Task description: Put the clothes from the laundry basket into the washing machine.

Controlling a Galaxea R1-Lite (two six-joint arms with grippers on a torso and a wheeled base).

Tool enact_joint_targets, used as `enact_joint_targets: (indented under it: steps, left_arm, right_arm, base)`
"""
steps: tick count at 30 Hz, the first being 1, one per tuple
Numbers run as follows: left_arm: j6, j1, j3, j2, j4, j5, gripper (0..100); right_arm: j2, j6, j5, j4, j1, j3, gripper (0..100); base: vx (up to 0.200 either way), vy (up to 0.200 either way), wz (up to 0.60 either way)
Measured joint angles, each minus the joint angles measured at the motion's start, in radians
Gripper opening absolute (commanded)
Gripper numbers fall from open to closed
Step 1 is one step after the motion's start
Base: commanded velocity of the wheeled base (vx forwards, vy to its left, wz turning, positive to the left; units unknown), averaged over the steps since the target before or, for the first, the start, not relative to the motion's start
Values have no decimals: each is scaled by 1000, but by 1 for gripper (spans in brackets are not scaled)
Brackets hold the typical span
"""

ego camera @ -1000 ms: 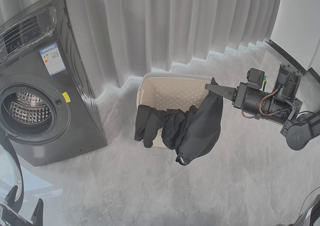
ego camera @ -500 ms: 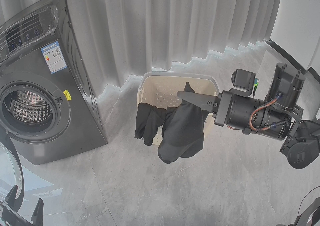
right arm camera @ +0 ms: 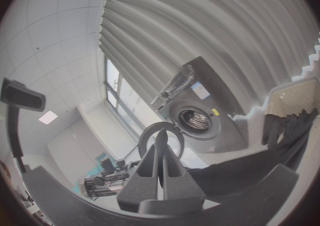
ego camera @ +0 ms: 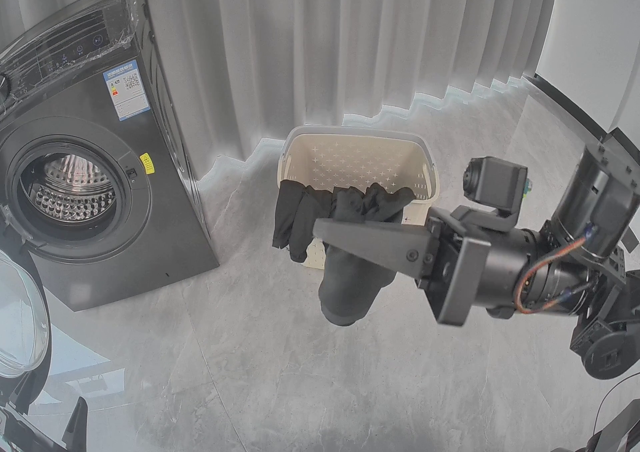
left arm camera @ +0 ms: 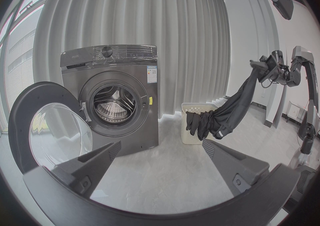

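Right gripper (ego camera: 319, 228), raised high near the basket, is pressed together on a fold of black cloth (ego camera: 350, 273); left gripper (left arm camera: 160, 146) sits low before the washer, fingers spread, holding nothing. Washer (ego camera: 100, 160) stands at the robot's left; its door (left arm camera: 56, 130) is swung open; its drum (ego camera: 70, 190) shows bare metal, with no clothes visible inside. Basket (ego camera: 360, 134) stands on the floor by the curtain (ego camera: 333, 26), apart from the washer. Cloth hangs from the pinch in a long sag; its far end lies bunched over the basket's near rim, so it is not yet free; whether the bunch is one garment or several cannot be told. Judged progress: early; nothing is loaded; lifting the cloth clear, carrying it to the drum and releasing it all remain.
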Motion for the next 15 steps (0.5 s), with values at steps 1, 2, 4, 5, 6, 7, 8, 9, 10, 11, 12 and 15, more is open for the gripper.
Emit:
enact_joint_targets:
  steps: [1, 2, 4, 5, 6, 7, 8, 9, 10, 11, 12, 15]
  left_arm:
    - [0, 0, 0, 0, 0, 0, 100]
    - [0, 0, 0, 0, 0, 0, 100]
    - [0, 0, 0, 0, 0, 0, 100]
    - [0, -1, 0, 0, 0, 0, 100]
    - [0, -1, 0, 0, 0, 0, 100]
    - [0, -1, 0, 0, 0, 0, 100]
    - [0, -1, 0, 0, 0, 0, 100]
    - [0, -1, 0, 0, 0, 0, 100]
    - [0, -1, 0, 0, 0, 0, 100]
    - [0, -1, 0, 0, 0, 0, 100]
    - [0, -1, 0, 0, 0, 0, 100]
    - [0, 0, 0, 0, 0, 0, 100]
  right_arm:
    - [-2, 3, 12, -31, 15, 11, 0]
    - [-4, 8, 25, -58, 30, 21, 0]
    - [-7, 19, 47, -91, 57, 38, 0]
    - [-8, 27, 52, -109, 68, 45, 0]
    - [-9, 34, 54, -130, 76, 50, 0]
    - [-9, 42, 57, -156, 85, 54, 0]
    - [-10, 49, 60, -174, 95, 57, 0]
    - [-10, 56, 61, -184, 101, 60, 0]
    - [-10, 60, 62, -189, 105, 63, 0]
    - [-10, 63, 61, -186, 106, 64, 0]
    - [-10, 63, 59, -182, 104, 64, 0]
    - [-7, 63, 56, -179, 101, 63, 0]
  base:
    - [0, 0, 0]
    - [0, 0, 0]
    - [0, 0, 0]
    - [0, 0, 0]
    - [0, 0, 0]
    - [0, 0, 0]
    - [0, 0, 0]
    - [0, 0, 0]
    - [0, 0, 0]
    - [0, 0, 0]
    - [0, 0, 0]
    - [0, 0, 0]
